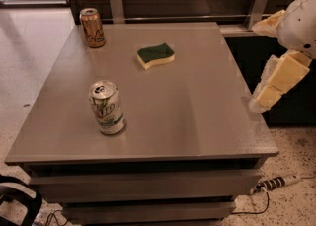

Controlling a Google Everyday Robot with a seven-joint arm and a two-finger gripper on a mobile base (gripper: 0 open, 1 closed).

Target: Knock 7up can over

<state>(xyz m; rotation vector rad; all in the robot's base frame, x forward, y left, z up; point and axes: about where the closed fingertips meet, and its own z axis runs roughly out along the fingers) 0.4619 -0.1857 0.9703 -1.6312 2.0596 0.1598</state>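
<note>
My hand (277,76) hangs at the right edge of the frame, off the right side of the worktop (197,116) and above the floor beside it. It touches nothing. Its cream-yellow parts point down and to the left, toward the worktop's right edge, below my white arm housing in the upper right corner. The hand is fully open.

The 7up can (106,107) stands upright on the left part of the grey worktop, nearer the front edge than the back. Its silver top and pull tab face up and its green logo faces the camera. It is well apart from my hand, with most of the worktop's width between us.

A brown can (92,27) stands upright at the worktop's far left corner, in the upper left of the frame, well apart from the 7up can. A sponge (155,55), green on top and yellow beneath, lies flat toward the back of the worktop, up and to the right of the 7up can, touching neither can.

On the speckled floor at the lower right lies a power strip (275,183) with its cable.
</note>
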